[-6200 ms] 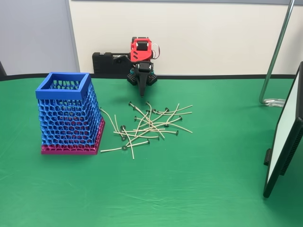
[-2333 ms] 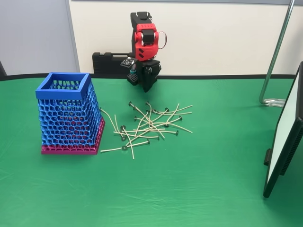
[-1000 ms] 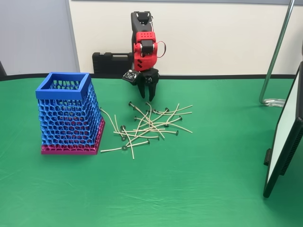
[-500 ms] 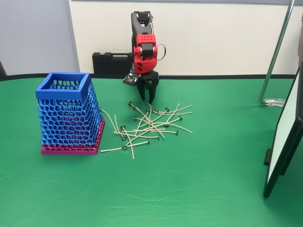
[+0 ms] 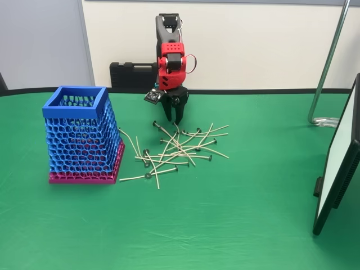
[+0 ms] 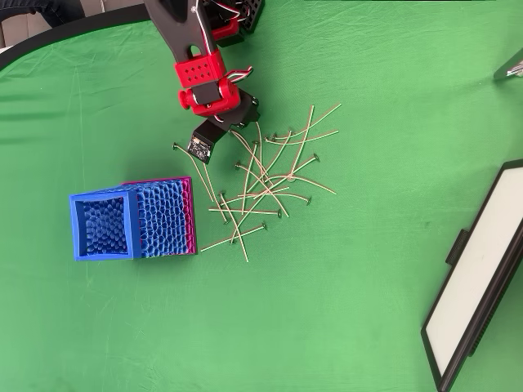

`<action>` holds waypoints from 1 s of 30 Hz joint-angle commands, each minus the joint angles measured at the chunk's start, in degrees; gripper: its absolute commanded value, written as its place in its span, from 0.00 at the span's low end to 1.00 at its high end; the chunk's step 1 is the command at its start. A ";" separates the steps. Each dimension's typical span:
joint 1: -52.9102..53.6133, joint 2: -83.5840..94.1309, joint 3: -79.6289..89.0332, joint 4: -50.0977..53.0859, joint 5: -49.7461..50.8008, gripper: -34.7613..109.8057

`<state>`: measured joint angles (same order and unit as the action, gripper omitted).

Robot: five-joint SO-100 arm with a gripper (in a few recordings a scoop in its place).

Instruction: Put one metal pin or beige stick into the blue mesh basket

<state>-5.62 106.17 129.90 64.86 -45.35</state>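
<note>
Since half a second ago the gripper (image 5: pixel 175 119) is sitting a little lower, its tips now reaching down to the far edge of the stick pile; six seconds back the arm was folded low against the wall. The jaws are standing parted, with the end of one stick between them, pointing down over the table (image 5: pixel 225 214).

The beige sticks (image 5: pixel 177 149) are lying scattered in a loose crisscross heap on the green cloth — each one thin, slightly curved, with a small dark round head. In the overhead view the heap (image 6: pixel 261 184) is spreading just below and to the right of the gripper (image 6: pixel 243 129), and one stick (image 6: pixel 233 238) is lying nearest the basket's base.

The blue mesh basket (image 5: pixel 76 101) is standing upright to the left of the pile in the fixed view, close to it but not touching most of the sticks; its pink base (image 5: pixel 84 177) is resting flat on the cloth. In the overhead view the basket (image 6: pixel 102 200) is showing its square rim; whether anything is lying inside cannot be told.

A black case (image 5: pixel 132 74) is sitting behind the arm, against the wall. A dark-framed panel (image 5: pixel 337 163) is standing at the right edge — well apart from the pile. No readable writing or brand mark is showing anywhere; a small board (image 6: pixel 201 144) beside the gripper carries marks too small to read.
</note>
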 commanded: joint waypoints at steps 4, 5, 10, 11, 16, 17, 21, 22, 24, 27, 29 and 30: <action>0.62 0.09 -2.02 -0.44 -0.53 0.30; 0.62 0.09 -2.02 -0.44 -0.62 0.29; 0.62 0.53 -1.49 -1.05 -0.26 0.25; 0.62 0.53 -1.49 -1.41 0.00 0.25; 0.62 1.14 -1.67 -1.58 0.70 0.25; 0.62 1.49 -1.85 -1.58 1.14 0.25; -0.18 3.87 -2.81 -0.97 2.55 0.25; -0.62 4.39 -3.16 -0.44 2.90 0.25; -1.67 5.19 -4.22 1.14 4.22 0.25; -3.16 6.86 -6.15 2.99 6.33 0.25; -3.69 8.26 -6.77 3.16 7.12 0.25; -3.96 9.05 -6.94 3.16 7.56 0.25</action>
<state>-8.79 111.71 125.33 67.68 -39.02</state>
